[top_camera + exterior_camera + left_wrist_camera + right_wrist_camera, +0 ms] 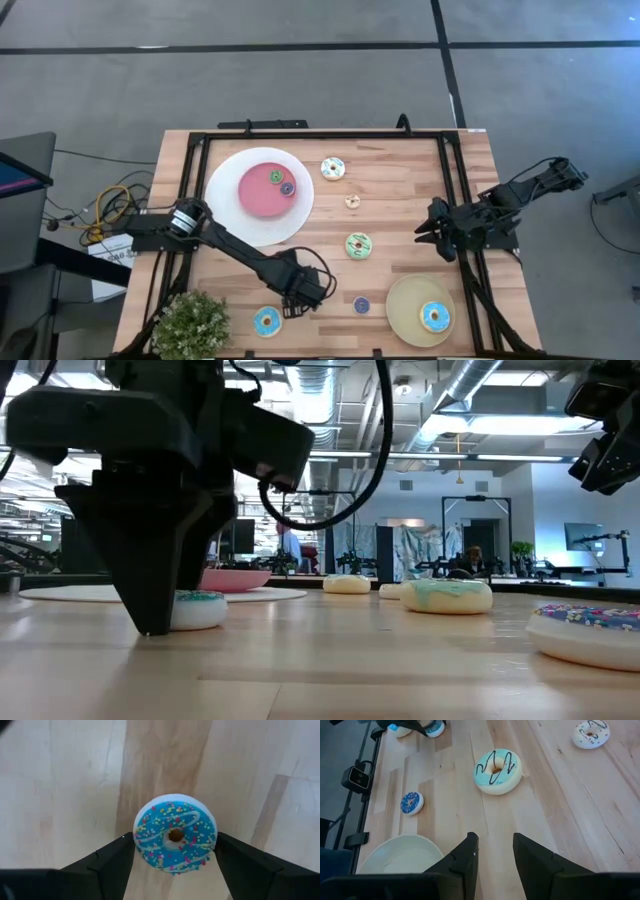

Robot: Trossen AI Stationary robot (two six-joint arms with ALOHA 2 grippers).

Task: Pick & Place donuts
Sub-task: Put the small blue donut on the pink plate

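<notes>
A blue-iced donut with sprinkles (175,835) lies flat on the table near its near edge, hidden under the gripper in the high view. My left gripper (175,851) is over it, one finger on each side. A second blue donut (434,317) lies on the tan plate (402,310). The light green donut (359,245), the cream donut (333,168), a tiny orange one (352,201) and a tiny blue one (361,305) rest on the wood. My right gripper (495,840) hovers at the table's right side, open by a narrow gap. My left gripper has the blue donut between its two fingers at opposite sides of the rim (137,840). The fingers (150,580) come from above, pointing down, with their tips at the table top. The donut (200,608) still lies flat on the wood.
The white plate with pink centre (225,195) sits at the far left with a tiny green donut (276,177) and a tiny purple donut (287,188) on it. A potted plant (190,325) stands at the near left corner. Black rails (455,190) frame the table.
</notes>
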